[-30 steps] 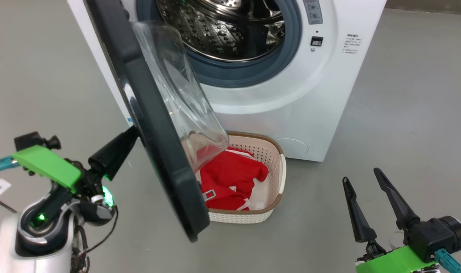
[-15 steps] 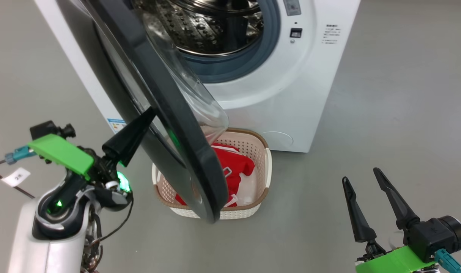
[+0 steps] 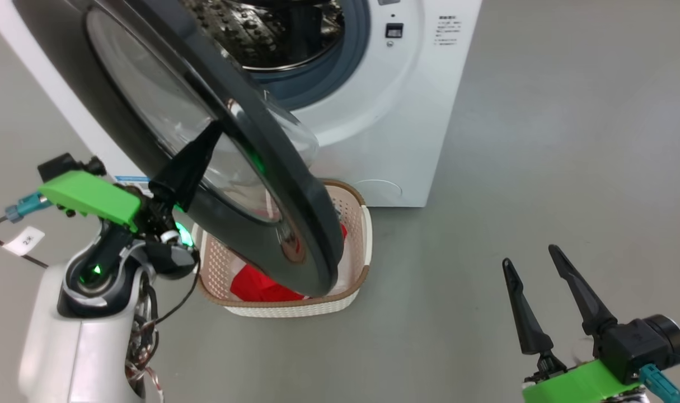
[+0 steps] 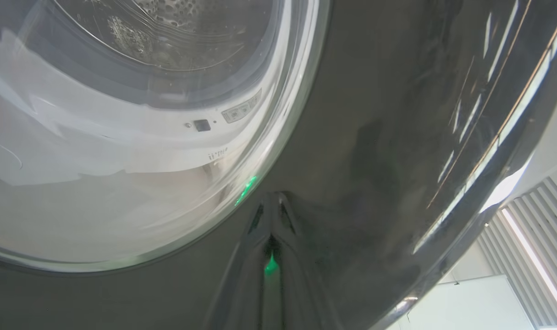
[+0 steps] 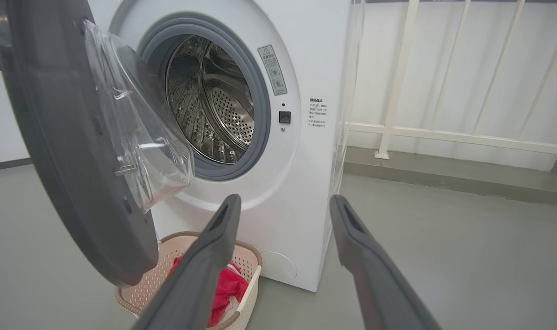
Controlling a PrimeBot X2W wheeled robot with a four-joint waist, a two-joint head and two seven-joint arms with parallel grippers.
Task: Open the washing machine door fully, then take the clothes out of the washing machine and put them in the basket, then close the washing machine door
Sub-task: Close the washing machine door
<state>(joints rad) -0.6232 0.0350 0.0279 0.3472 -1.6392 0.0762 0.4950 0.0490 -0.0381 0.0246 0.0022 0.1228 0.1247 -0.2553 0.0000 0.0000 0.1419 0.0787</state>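
Now my left gripper [image 3: 212,132], closed tight, leans on the washing machine door [image 3: 313,224]; I'd push steadily until it latches, right gripper [image 3: 530,256] spread, idle.

Red clothes [image 3: 256,288] and basket [image 3: 295,308] partly behind the washing machine door [image 3: 244,179]

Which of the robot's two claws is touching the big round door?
The left gripper: its shut fingers touch the washing machine door; the right gripper hangs open, away from it.
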